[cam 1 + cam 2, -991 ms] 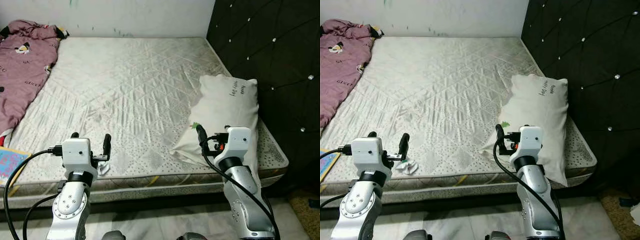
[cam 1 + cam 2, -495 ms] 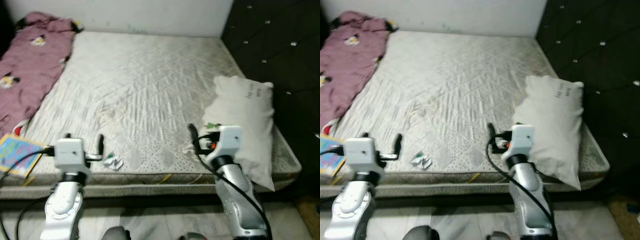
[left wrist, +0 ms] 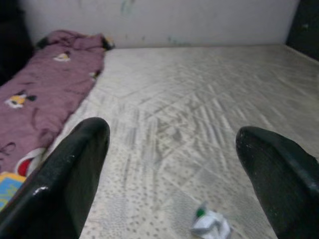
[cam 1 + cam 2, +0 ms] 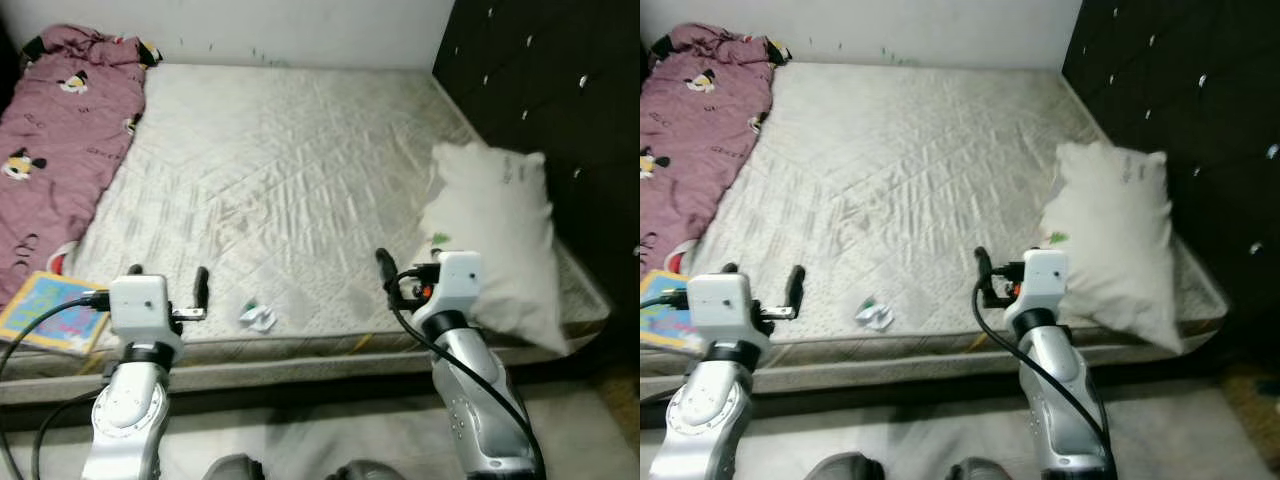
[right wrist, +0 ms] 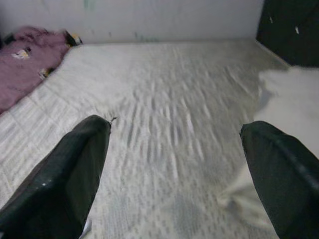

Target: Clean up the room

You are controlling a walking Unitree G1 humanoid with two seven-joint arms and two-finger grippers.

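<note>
A crumpled white wrapper with a green spot [image 4: 258, 317] lies on the mattress [image 4: 290, 170] near its front edge. My left gripper [image 4: 168, 280] hovers open just left of it, at the bed's edge; in the left wrist view the wrapper [image 3: 212, 226] sits low between the spread fingers [image 3: 75, 174]. My right gripper [image 5: 174, 130] is open too, held over the front edge close to a white pillow [image 4: 495, 240]; one black finger [image 4: 382, 266] shows beside its wrist block.
A pink printed blanket [image 4: 60, 130] is bunched along the bed's left side. A colourful book [image 4: 48, 310] lies at the front left corner. A dark tufted headboard [image 4: 545, 80] rises on the right. Pale floor [image 4: 330, 440] runs below the bed.
The whole picture has shifted, so the camera has moved; the wrapper now shows further right of my left gripper. Both grippers stay open with nothing held.
</note>
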